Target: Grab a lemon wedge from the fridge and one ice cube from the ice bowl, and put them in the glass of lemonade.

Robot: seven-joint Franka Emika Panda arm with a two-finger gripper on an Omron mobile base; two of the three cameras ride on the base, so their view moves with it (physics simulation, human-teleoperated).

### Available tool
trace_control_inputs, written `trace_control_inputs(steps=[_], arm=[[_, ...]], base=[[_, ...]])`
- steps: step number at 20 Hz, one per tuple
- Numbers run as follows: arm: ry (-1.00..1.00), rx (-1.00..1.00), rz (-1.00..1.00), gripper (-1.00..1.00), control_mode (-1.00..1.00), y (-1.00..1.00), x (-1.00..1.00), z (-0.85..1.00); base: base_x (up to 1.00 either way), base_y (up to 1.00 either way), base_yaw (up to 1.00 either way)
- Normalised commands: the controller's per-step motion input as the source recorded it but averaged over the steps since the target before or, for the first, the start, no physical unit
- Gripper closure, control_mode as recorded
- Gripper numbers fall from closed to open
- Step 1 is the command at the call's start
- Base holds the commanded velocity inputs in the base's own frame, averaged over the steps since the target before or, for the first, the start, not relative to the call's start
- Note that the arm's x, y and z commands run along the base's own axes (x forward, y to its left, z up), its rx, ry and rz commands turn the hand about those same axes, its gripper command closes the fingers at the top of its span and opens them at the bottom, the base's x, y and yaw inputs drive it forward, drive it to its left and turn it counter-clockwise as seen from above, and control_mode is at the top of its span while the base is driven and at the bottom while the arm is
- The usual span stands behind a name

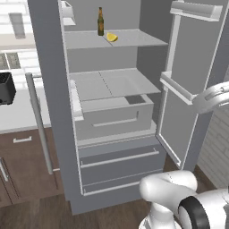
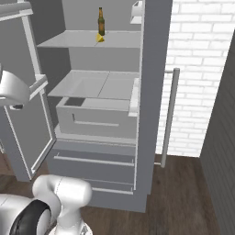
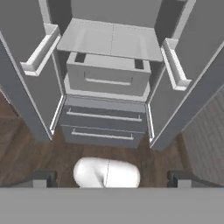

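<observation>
The fridge (image 1: 120,165) (image 2: 96,167) (image 3: 105,127) stands with both doors swung wide. A small yellow lemon wedge (image 1: 111,37) (image 2: 99,39) lies on its top shelf, right beside a brown bottle (image 1: 100,21) (image 2: 101,21). In the hand view my gripper (image 3: 111,180) is open, its two dark fingertips (image 3: 41,178) far apart and nothing between them. It faces the fridge from some way back, well below and away from the wedge. The ice bowl, the ice cube and the glass of lemonade are out of view.
A grey inner drawer (image 1: 112,114) (image 2: 96,117) is pulled partly out under the middle shelf. Door bins (image 3: 39,54) jut from both open doors. A black toaster (image 1: 6,87) sits on the counter at left. A white brick wall (image 2: 202,69) closes the right.
</observation>
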Motion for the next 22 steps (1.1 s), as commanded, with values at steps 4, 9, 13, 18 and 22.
trace_control_inputs(steps=[4,9,13,18,22], arm=[[0.0,0.04,-0.13,-1.0,-1.0,0.0,0.33,-0.74],[-0.03,0.14,-0.05,-1.0,-1.0,-0.06,0.52,-0.81],[0.0,0.16,-0.01,-1.0,-1.0,-0.25,0.08,-0.29],[0.0,0.01,0.0,-1.0,-1.0,-0.01,0.33,-0.16],[0.0,0.0,0.0,-1.0,-1.0,0.0,0.46,0.02]], base=[[0.0,0.0,0.0],[0.0,0.0,0.0],[0.0,0.0,0.0],[0.0,0.0,0.0],[0.0,0.0,0.0]])
